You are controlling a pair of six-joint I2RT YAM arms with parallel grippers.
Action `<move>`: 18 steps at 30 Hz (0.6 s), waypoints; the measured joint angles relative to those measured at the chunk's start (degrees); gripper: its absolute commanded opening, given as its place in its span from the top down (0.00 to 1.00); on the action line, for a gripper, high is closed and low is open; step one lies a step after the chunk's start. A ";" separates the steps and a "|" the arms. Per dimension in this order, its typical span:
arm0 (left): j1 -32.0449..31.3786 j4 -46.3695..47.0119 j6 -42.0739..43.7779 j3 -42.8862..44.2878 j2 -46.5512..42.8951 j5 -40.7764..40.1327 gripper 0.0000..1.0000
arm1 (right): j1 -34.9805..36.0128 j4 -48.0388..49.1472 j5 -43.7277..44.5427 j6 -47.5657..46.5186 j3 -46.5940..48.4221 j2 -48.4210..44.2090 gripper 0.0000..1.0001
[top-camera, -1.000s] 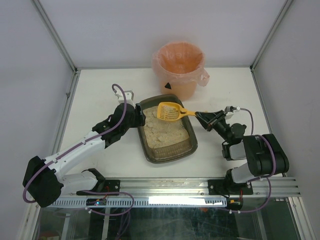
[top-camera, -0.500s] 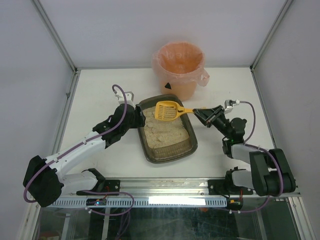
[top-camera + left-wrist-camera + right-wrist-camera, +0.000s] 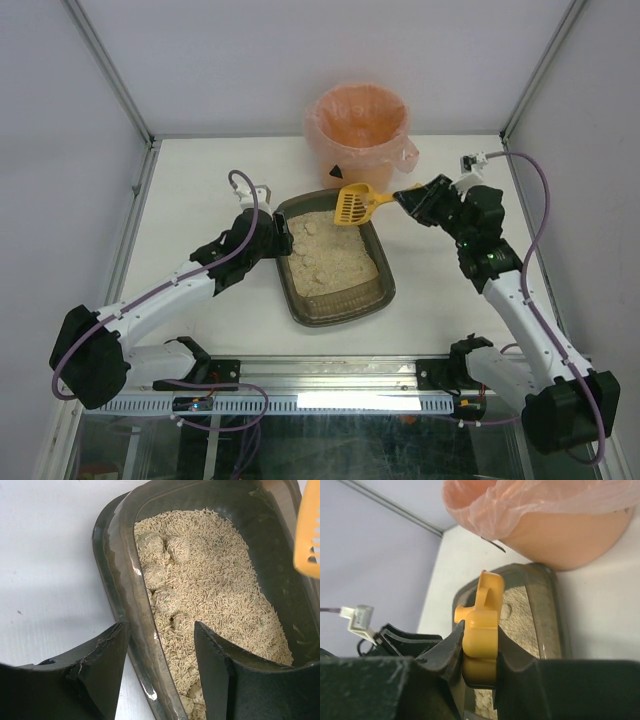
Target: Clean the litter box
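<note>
Litter box [image 3: 338,310]: lies flat on the white bench [image 3: 190,180], its long side running away from the arm bases; beige litter covers the floor.
Clumps [image 3: 166,600]: several rounded lumps in the litter along the box's left wall.
Left jaws: part open, astride the box's left wall, one finger [image 3: 95,672] outside over the bench and the other over the litter inside. A sliver of space shows on both sides of the wall, and nothing is clamped.
Right jaws: closed tight on the handle of the yellow scoop [image 3: 352,205], just off the box's far right corner.
Scoop: raised, its head over the far end of the box.
Bucket [image 3: 365,172]: orange-pink, lined with a bag, standing just beyond the far end of the box.
Hard to make out: whether the scoop carries anything cannot be told. The left wrist view catches only a yellow edge [image 3: 307,535] cut off at the right border. The right wrist view sees the scoop [image 3: 481,635] nearly end on. The fingers cover the near end of the box in the left wrist view.
</note>
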 measured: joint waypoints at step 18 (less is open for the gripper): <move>0.00 1.07 -0.35 -0.04 3.37 1.22 0.44 | 31.36 -35.87 38.84 -19.39 23.26 18.16 1.00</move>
